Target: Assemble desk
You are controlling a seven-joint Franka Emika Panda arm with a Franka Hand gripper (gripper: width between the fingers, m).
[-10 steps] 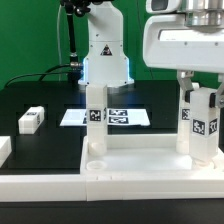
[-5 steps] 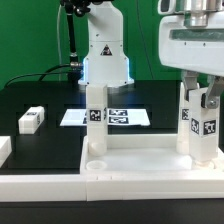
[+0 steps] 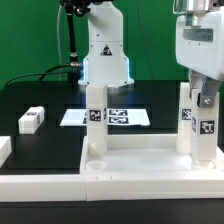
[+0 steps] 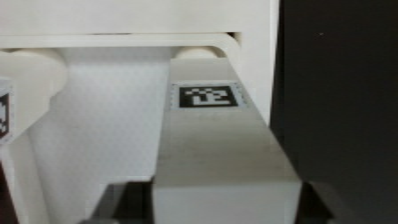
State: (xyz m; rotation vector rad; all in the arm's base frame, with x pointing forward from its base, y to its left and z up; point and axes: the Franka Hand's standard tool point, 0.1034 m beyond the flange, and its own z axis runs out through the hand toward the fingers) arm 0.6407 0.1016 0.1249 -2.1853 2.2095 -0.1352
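Exterior view: desk top (image 3: 140,165) on table (image 3: 50,140), at 6 o'clock. At 3 o'clock, fingers (image 3: 204,95) clamped on held leg (image 3: 206,140), upright at desk top corner. Just behind it, second leg (image 3: 186,115) upright. At desk top's 9 o'clock end, third leg (image 3: 96,125) upright. On table at 9 o'clock, loose leg (image 3: 32,120) flat. Wrist view: held leg (image 4: 222,150) fills gap between fingers (image 4: 128,200).

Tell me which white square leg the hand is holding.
The upright white square plastic leg on the exterior view's right: only it is clamped in the hand.
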